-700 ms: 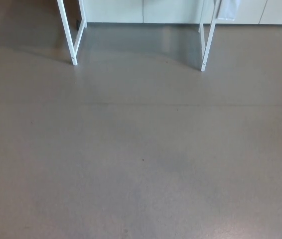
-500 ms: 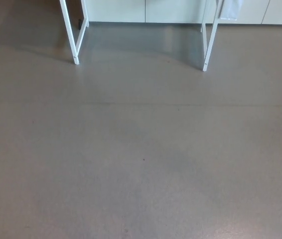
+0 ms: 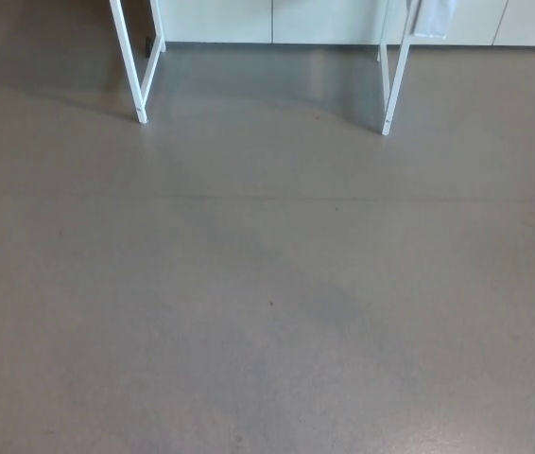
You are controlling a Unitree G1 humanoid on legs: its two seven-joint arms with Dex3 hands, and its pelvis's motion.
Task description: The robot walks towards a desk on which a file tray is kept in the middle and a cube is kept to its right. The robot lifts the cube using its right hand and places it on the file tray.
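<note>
1. Mostly I am looking at floor (image 3: 267, 312): a wide grey-brown sheet, smooth and matt with a dull sheen. A faint straight seam crosses it, and there is a darker smudged patch near the middle.
2. Along the top edge runs a row of pale cabinet fronts (image 3: 215, 19), flat, with thin upright joints and a dark strip at the base.
3. In front of them stand two white desk legs of thin square tubing. On the left leg (image 3: 128, 57) a slanted second bar meets it at the foot, and the right leg (image 3: 396, 80) looks the same. The desktop lies above the picture's top edge.
4. Something white (image 3: 435, 17) hangs by the right leg, too cropped to name.
5. A dark speck (image 3: 270, 304) sits on the floor near the middle.
6. I cannot see the cube or the file tray, which are presumably up on the desk. I judge the walk unfinished.
7. Neither the left hand nor the right hand shows, so I cannot tell their state.
8. My guess on handling is that a cube is stiff and flat-sided, best pinched across two opposite faces. Its weight and slipperiness I cannot judge.
</note>
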